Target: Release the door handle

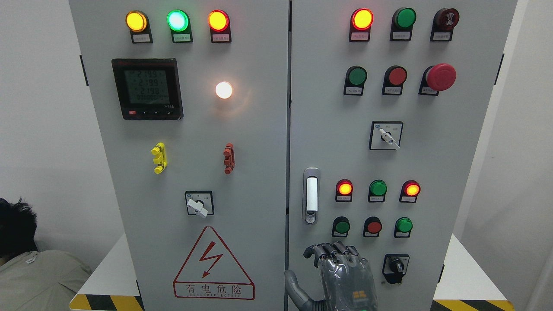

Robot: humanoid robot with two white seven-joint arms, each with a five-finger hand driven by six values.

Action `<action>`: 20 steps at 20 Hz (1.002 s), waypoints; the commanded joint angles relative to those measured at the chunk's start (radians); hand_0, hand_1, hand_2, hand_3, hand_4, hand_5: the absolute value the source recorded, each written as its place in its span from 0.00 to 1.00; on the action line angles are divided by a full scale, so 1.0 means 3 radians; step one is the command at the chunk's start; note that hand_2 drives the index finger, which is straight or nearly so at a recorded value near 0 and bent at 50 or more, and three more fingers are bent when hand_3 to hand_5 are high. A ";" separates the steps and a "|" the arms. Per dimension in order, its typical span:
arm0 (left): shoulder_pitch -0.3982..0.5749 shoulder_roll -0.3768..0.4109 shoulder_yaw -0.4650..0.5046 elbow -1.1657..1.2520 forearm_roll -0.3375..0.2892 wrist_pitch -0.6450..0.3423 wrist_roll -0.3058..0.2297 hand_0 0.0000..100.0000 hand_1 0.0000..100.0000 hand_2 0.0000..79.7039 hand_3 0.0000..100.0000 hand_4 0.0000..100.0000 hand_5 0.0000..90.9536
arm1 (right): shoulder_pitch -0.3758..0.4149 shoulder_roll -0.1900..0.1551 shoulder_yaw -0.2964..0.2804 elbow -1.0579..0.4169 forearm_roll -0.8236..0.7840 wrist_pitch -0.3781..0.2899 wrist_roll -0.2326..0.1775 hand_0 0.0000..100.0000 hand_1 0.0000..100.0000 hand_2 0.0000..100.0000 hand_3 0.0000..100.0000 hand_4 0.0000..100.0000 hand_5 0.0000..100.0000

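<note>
Handle [311, 195]: I see it upright in its recess on the right door [432, 164], just right of the seam between the doors; nothing touches it
Hand [341, 268]: the only one I see; it sits below the handle and apart from it, back toward my camera; I cannot tell from which side its arm enters; fingers [335, 249] curled at the knuckles and holding nothing; thumb [294, 284] sticks out toward the seam
Buttons: right of the handle I count a row of red, green, red [378, 188]; under it green, red, green
Switch [395, 267]: black rotary knob, lower right of the handle, beside the hand
Left door [181, 172]: left of the handle; meter [147, 88] high up, warning triangle [213, 264] low down
Person [30, 268]: far left of the handle, at the frame edge; dark hair and a grey-green back only
</note>
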State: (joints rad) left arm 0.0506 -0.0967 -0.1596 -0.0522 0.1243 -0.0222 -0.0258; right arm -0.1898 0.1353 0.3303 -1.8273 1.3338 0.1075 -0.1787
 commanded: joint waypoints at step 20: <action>0.0000 0.0000 0.0000 0.0000 0.0000 -0.0018 -0.0001 0.00 0.00 0.06 0.11 0.00 0.00 | -0.0482 0.0004 -0.0007 -0.0096 0.0237 0.0322 0.0269 0.18 0.36 0.79 0.98 0.69 0.69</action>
State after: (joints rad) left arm 0.0505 -0.0966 -0.1595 -0.0522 0.1243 -0.0285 -0.0258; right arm -0.3005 0.1353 0.3288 -1.8575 1.3705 0.2018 -0.0988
